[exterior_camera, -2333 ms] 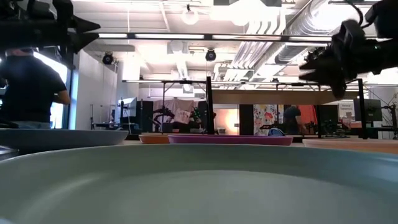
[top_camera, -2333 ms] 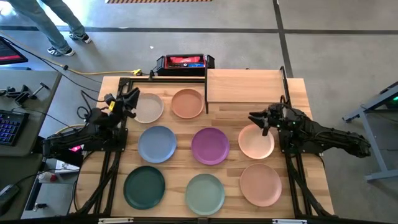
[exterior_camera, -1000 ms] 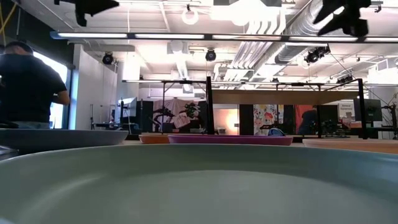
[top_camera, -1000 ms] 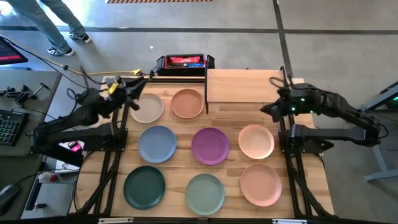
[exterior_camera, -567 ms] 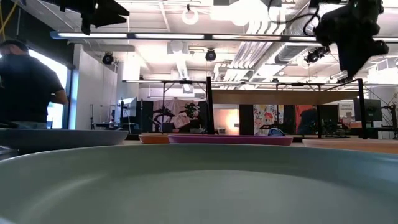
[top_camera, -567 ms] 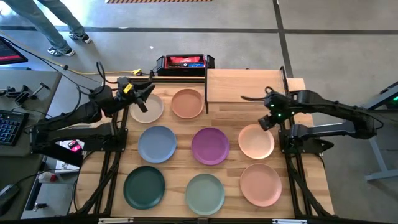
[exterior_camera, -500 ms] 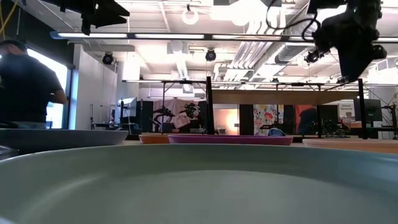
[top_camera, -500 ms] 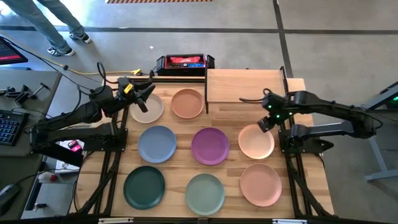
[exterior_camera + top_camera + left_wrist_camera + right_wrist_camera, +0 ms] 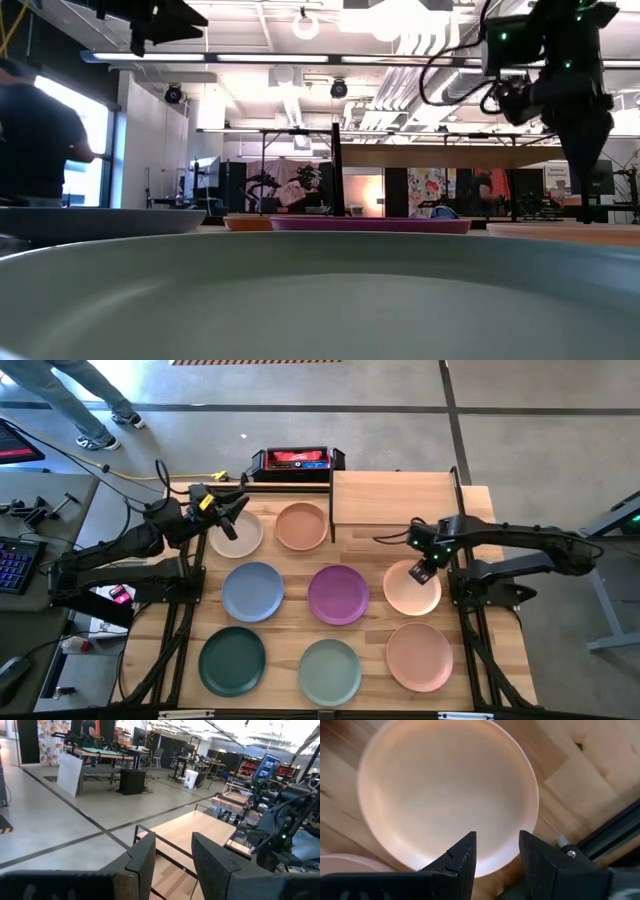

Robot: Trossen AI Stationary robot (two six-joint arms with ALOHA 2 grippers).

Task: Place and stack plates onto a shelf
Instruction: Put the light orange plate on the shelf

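Note:
Eight plates lie flat on the tabletop in the high view: cream (image 9: 238,534), orange-tan (image 9: 302,526), blue (image 9: 252,591), purple (image 9: 338,594), pale pink (image 9: 410,591), salmon (image 9: 420,656), dark green (image 9: 232,661) and sage green (image 9: 329,671). The light-wood shelf (image 9: 392,498) stands at the far edge with nothing on it. My right gripper (image 9: 497,855) is open and points down, hovering above the pale pink plate (image 9: 447,795) near its rim. My left gripper (image 9: 234,520) is open and held high over the cream plate.
A black and red box (image 9: 297,460) sits beyond the table's far edge, left of the shelf. The shelf's black posts (image 9: 456,490) rise close to my right arm. A person (image 9: 35,140) stands in the room beyond the table.
My right gripper has swung from high beside the shelf's right post toward the near edge and down, tipping until it points down over the pale pink plate. My left gripper has shifted slightly rightward over the cream plate and then kept still. No plate has moved.

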